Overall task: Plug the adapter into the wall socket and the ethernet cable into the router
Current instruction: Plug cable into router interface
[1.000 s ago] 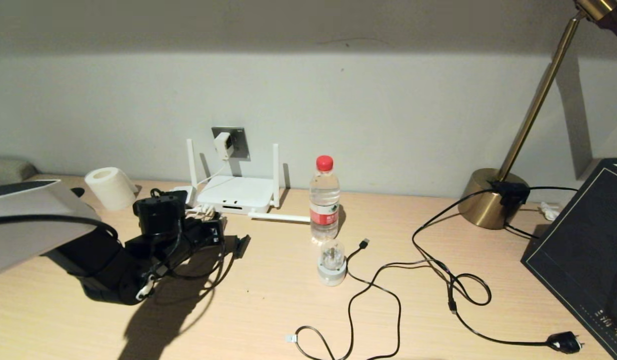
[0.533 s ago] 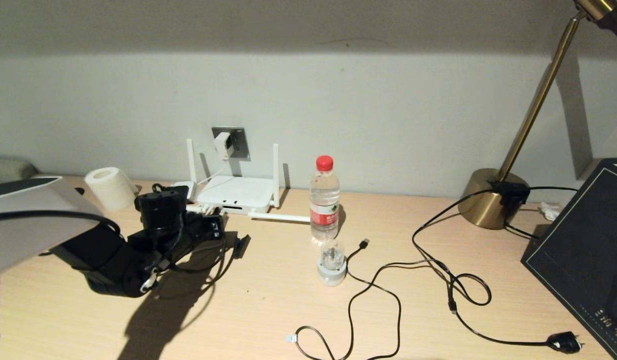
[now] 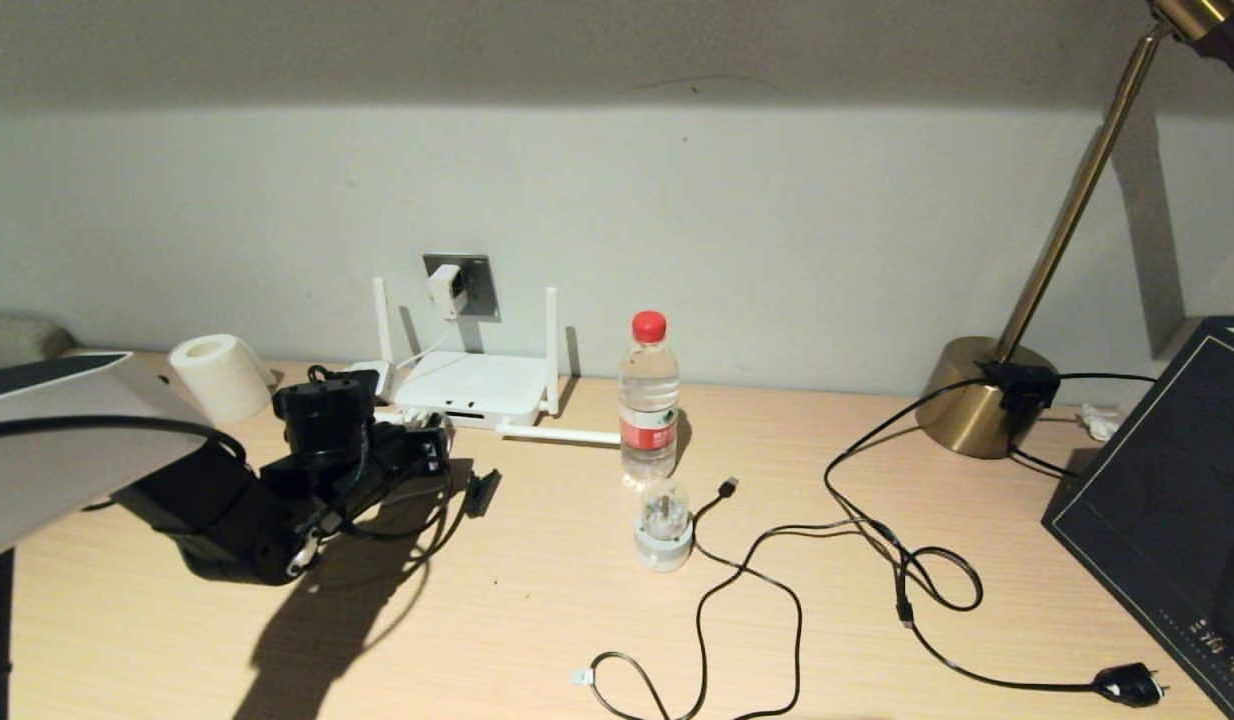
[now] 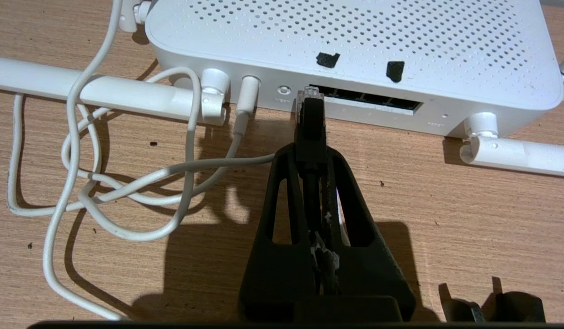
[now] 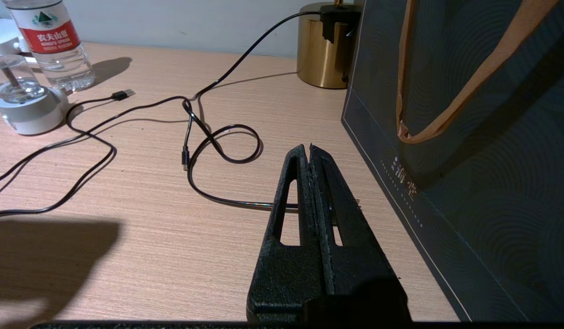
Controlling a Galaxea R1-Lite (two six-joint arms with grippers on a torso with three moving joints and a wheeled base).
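So the router [image 3: 472,390] is parked at the back of the counter [image 3: 537,620], right under the wall socket [image 3: 464,285], and the adapter [image 3: 445,290] is already seated in that socket, with its thin white cord [image 4: 126,183] looped in a tangle beside the router's rear edge. Four antennas can be counted: two upright, two folded flat on the counter. A row of ports is seen on the router's rear face, plus two black patches on top.

The ethernet cable [image 4: 311,123] is pinched in the left end effector [image 4: 311,157], which is clamped tight on the black boot, with the clear tip held right at the leftmost port opening; whether it's actually in can't be made out. The rest of that cable is mostly hidden behind the arm.

Right of the router, one water bottle [image 3: 648,400] is stood, then a small white gadget with a clear dome [image 3: 664,525] in front of it, then a thin USB cable [image 3: 747,570] and a black lamp cord [image 3: 937,590] sprawled across the wood. One brass lamp [image 3: 982,395] and one dark bag [image 3: 1167,500] are cut off further right. A paper roll [image 3: 217,375] sits left of the router.

The right end effector [image 5: 309,153] is pressed fully closed with nothing in it, beside the bag.
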